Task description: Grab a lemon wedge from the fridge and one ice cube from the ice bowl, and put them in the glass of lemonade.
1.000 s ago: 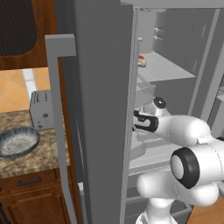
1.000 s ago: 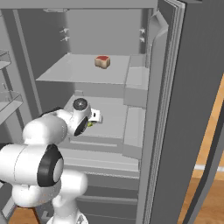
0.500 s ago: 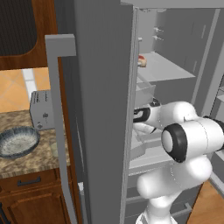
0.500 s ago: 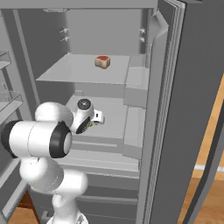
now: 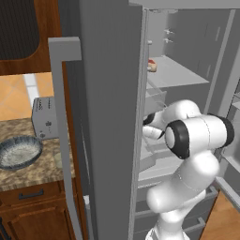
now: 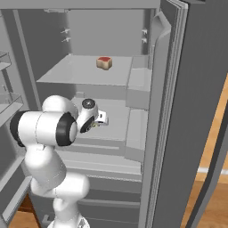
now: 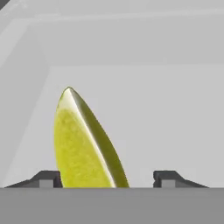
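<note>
A: State the surface and room as shown.

B: The fridge (image 6: 187, 111) stands with both upper doors open. Its interior is plain grey. An upper shelf (image 6: 80, 73) carries a small tan block with a red top (image 6: 104, 63) toward 1 o'clock of the shelf centre. A lower shelf (image 6: 116, 122) sits beneath it, with door bins at 3 o'clock. In the left base view, a speckled stone counter (image 5: 28, 168) over wooden cabinets lies at 9 o'clock of the fridge. The ice bowl (image 5: 18, 151) rests on it, and a boxy grey toaster (image 5: 44, 117) stands behind the bowl at 1 o'clock, apart from it.

A: Where is the lemon wedge?

B: In the hand view, the lemon wedge (image 7: 85, 144) stands upright on the grey shelf floor, point at 12 o'clock, rind edge facing 3 o'clock. It lies between the two fingertips, close against the one at 9 o'clock.

A: State of the tool?

B: The gripper (image 7: 106, 179) is at lower-shelf height inside the fridge. The jaws stand wide on either side of the wedge, with a clear gap on the 3 o'clock side. Whether the 9 o'clock fingertip (image 7: 46, 179) touches the wedge cannot be determined.

A: What is hidden or cut off?

B: The wedge's base is cut off at the bottom of the hand view. In the right base view, the hand covers part of the wedge. In the left base view, the open door (image 5: 108, 117) and the arm block most of the lower shelf.
</note>
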### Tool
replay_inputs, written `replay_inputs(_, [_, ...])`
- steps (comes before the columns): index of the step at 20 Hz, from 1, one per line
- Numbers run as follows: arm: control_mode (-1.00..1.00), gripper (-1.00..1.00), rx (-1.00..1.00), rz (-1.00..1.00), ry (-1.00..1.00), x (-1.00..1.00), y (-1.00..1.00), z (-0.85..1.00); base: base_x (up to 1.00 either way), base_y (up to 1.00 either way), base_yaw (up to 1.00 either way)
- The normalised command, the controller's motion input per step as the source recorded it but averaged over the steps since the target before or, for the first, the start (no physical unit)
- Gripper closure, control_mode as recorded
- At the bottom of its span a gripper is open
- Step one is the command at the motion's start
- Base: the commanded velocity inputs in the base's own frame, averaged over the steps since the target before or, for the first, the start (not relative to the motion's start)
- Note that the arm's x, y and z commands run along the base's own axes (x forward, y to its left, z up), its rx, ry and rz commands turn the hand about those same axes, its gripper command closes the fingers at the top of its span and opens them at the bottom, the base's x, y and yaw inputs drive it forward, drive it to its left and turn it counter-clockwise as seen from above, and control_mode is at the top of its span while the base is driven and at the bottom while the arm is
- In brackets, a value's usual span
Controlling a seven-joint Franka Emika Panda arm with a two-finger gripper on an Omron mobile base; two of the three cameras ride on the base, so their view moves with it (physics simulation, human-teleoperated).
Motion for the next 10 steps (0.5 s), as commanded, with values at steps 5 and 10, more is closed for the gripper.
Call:
replay_inputs(5, [-1.0, 1.0, -0.02, 0.0, 0.07, 0.08, 0.09, -0.32, 0.0, 0.0, 0.0])
replay_inputs(10, [-1.0, 1.0, 0.0, 0.0, 0.0, -0.01, 0.0, -0.02, 0.0, 0.0, 0.0])
